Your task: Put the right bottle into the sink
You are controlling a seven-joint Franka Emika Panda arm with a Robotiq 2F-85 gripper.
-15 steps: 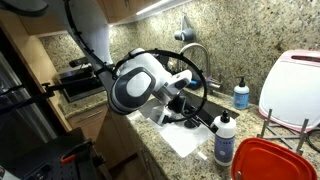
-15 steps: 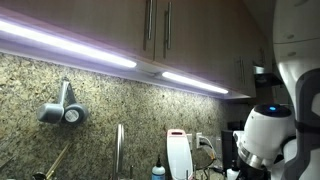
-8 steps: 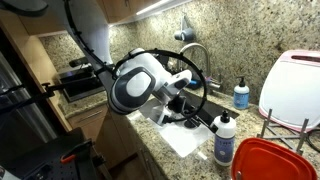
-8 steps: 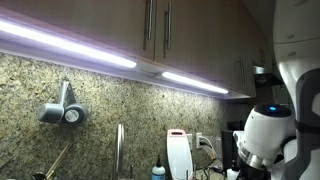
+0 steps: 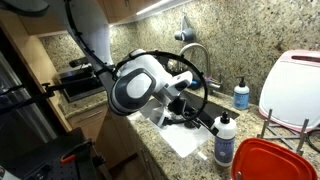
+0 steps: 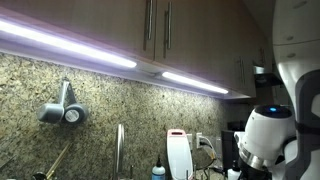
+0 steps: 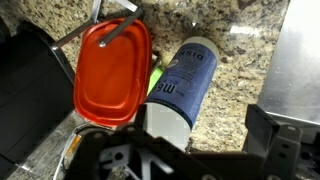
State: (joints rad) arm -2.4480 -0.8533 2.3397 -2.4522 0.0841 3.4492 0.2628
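Note:
The right bottle (image 5: 225,137) is tall and white with a black cap and stands on the granite counter beside the sink (image 5: 181,139). In the wrist view its blue label (image 7: 186,82) and white body fill the middle, between my fingers and nearer one of them. My gripper (image 7: 205,140) is open, and the far finger stands clear of the bottle. In an exterior view the gripper (image 5: 192,112) hangs low over the sink edge, just beside the bottle. The arm hides most of the basin.
A red lid (image 5: 265,160) lies right beside the bottle, also in the wrist view (image 7: 112,72). A small blue pump bottle (image 5: 241,95) and a white cutting board (image 5: 295,85) stand behind. The chrome faucet (image 5: 199,52) rises behind the arm.

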